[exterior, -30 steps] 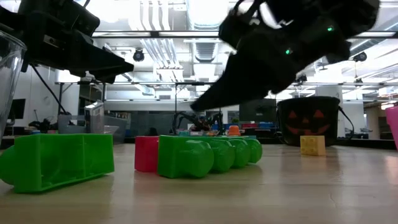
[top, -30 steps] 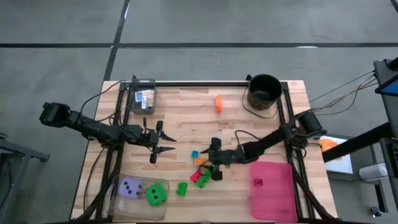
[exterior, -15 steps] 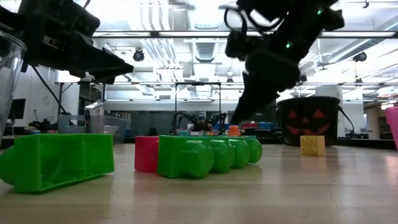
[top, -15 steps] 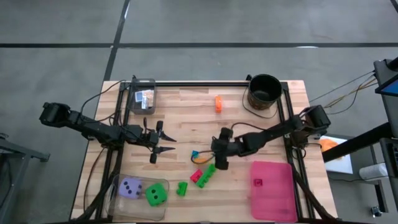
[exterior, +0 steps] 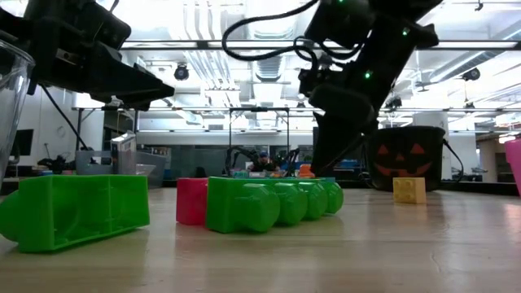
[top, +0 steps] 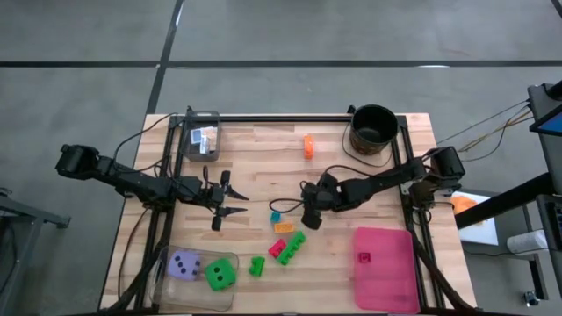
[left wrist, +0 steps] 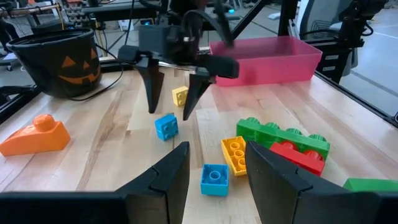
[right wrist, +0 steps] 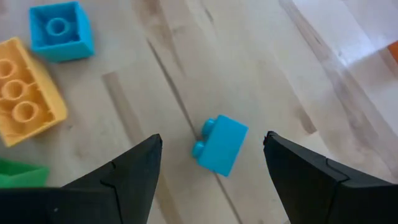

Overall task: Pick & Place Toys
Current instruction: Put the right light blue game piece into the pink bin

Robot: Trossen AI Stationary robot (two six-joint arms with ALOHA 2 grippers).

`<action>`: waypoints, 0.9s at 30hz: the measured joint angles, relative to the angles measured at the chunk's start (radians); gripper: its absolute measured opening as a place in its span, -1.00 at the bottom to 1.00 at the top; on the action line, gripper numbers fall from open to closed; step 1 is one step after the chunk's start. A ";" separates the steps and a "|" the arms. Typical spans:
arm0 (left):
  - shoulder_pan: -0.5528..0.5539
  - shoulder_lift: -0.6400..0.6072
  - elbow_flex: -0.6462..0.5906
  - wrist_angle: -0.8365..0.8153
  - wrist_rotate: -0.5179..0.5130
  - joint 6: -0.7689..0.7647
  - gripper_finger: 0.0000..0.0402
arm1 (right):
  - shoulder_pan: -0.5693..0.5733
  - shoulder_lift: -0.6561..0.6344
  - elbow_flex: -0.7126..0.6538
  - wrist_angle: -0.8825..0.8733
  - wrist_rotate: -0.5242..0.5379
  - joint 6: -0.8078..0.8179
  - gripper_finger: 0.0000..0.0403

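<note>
Since a second ago my right end effector has pulled back from the brick pile toward the middle of the bench, and now it hangs with its fingers spread wide and empty over one small blue brick lying tipped on its side. My left end effector is parked over the left part of the bench, fingers partly apart, nothing in them.

Count of toys I can see: two blue bricks (that one plus another blue brick near it), one yellow brick, a long green brick touching a red brick, one more green brick, one orange brick up by the bucket, and a yellow cube. Two dice, purple and green, sit in the clear bin. One pink tray on the right.
</note>
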 joint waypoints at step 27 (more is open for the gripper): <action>0.002 0.000 0.000 -0.002 -0.008 -0.001 -0.22 | -0.027 0.098 0.004 0.017 -0.010 -0.012 -0.56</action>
